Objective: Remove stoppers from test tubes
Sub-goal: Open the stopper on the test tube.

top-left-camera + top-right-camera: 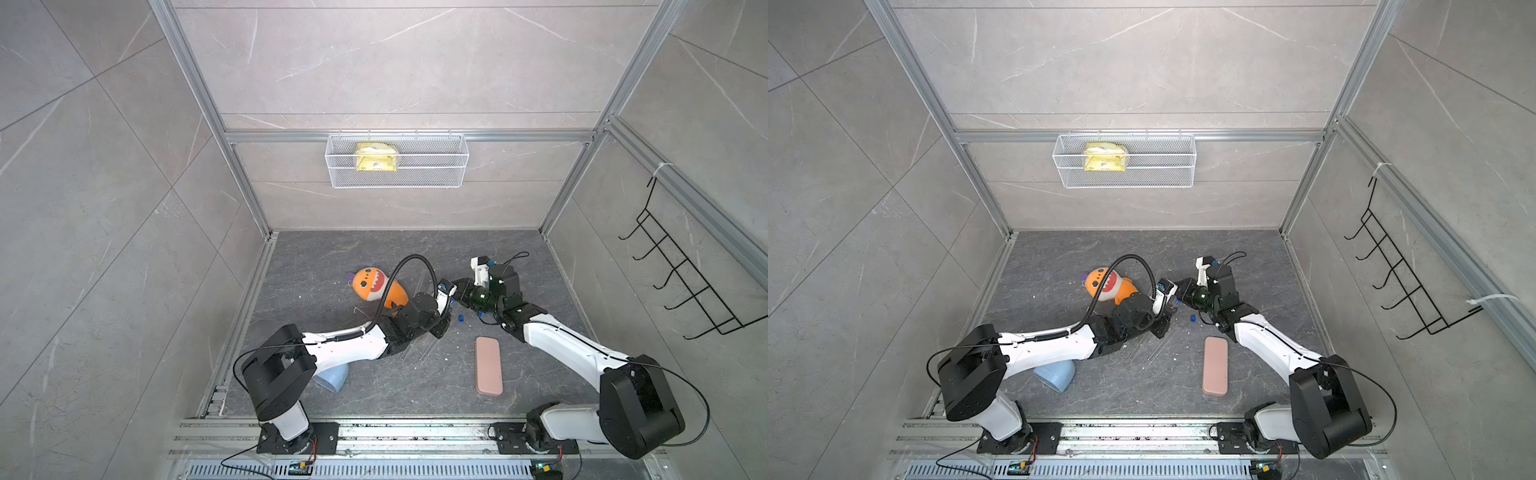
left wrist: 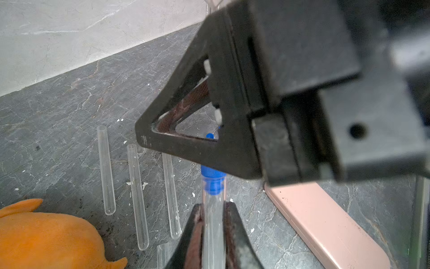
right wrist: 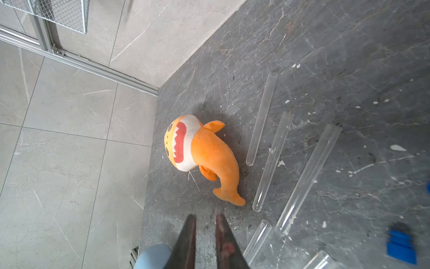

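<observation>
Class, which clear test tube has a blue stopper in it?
The clear tube in the left gripper: a blue stopper plugs its mouth. The other tubes lie unstoppered on the grey table.

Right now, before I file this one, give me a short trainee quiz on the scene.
1. True or false: the tube in the left pincer has its stopper in.
2. The pink case: A stands on end, B lies flat on the table, C hangs on the hooks?
3. Fill in: the wall basket holds a ___ packet.
Key: 1 true; 2 B; 3 yellow.
</observation>
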You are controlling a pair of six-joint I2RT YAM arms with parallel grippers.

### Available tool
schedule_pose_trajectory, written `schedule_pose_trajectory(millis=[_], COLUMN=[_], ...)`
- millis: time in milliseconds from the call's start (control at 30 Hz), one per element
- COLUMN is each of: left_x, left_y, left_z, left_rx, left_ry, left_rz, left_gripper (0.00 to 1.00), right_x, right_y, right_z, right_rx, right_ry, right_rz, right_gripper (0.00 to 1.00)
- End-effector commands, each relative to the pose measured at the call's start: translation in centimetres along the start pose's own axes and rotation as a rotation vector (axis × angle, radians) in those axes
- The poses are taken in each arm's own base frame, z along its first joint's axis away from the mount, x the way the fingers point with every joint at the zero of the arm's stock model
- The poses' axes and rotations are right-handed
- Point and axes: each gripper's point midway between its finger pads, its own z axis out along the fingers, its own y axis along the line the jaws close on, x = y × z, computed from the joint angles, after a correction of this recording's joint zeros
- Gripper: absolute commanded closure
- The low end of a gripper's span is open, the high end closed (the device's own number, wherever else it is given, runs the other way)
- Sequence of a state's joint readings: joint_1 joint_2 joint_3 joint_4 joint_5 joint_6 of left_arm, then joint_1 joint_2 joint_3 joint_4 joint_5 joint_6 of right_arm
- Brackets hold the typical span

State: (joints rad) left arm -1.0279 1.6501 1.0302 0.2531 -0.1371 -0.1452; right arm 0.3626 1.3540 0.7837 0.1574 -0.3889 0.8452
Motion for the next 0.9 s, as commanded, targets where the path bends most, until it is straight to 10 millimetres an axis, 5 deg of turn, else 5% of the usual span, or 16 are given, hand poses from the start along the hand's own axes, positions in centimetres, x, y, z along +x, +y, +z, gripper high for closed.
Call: schedule_pose_trajectory(millis=[0, 867], left_x=[-4.85, -4.90], left_y=[-0.37, -0.01], left_z=[-1.53, -2.08], left_rx=[0.010, -0.001], left_ry=[-0.144, -0.164], left_rz=[-0.005, -0.019], left_gripper=[0.97, 0.97], right_x=[0.51, 0.27], right_y=[1.44, 1.45], right_z=[-0.19, -0.55], right_rx=[-0.033, -0.021], right_ry=[0.029, 0.005], right_rz=[-0.018, -0.029], right_gripper=[0.81, 0.77])
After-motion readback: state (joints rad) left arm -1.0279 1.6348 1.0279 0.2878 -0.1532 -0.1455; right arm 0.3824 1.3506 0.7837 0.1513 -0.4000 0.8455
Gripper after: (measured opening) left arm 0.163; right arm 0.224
